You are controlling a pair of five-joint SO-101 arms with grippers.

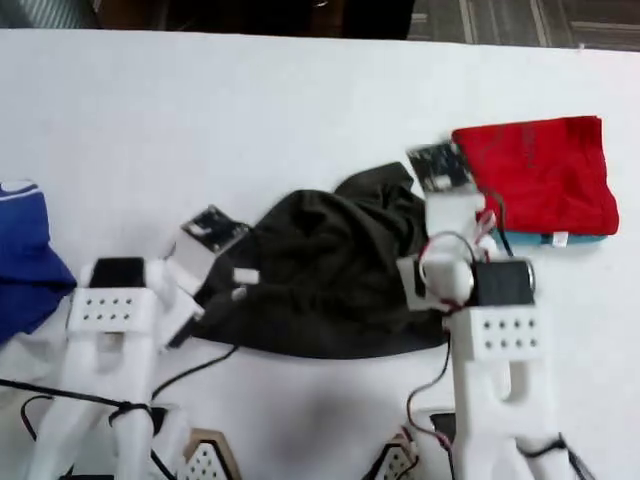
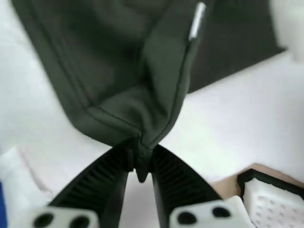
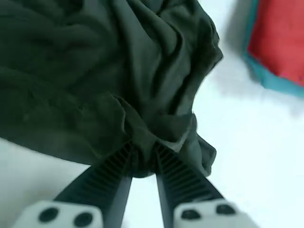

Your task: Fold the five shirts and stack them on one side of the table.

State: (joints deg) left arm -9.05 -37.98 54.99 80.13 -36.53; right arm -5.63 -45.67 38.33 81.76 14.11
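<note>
The dark shirt (image 1: 330,270) lies in a crumpled heap in the middle of the table (image 1: 250,100) in the high view. The left tool (image 2: 140,164) is pressed together on a seam corner of the dark shirt. The right tool (image 3: 142,161) is pinching a bunched bit on its other side. I think the step now is to pull this shirt flat so it can be folded. To do it well, both arms should move apart slowly and at the same time, so the cloth goes smooth and does not slip out. The right tool holds a thick lump, so it may need a new grip on just the edge. The cloth should not bump the red shirt (image 1: 545,175) at the upper right of the frame.

The high view shows the red shirt folded on top of a teal shirt (image 1: 560,238), and a blue shirt (image 1: 25,260) at the left edge. The left wrist view shows the stitched hem up close, and a small white tag (image 2: 196,21). The right wrist view shows the wrinkles caught in the right tool
</note>
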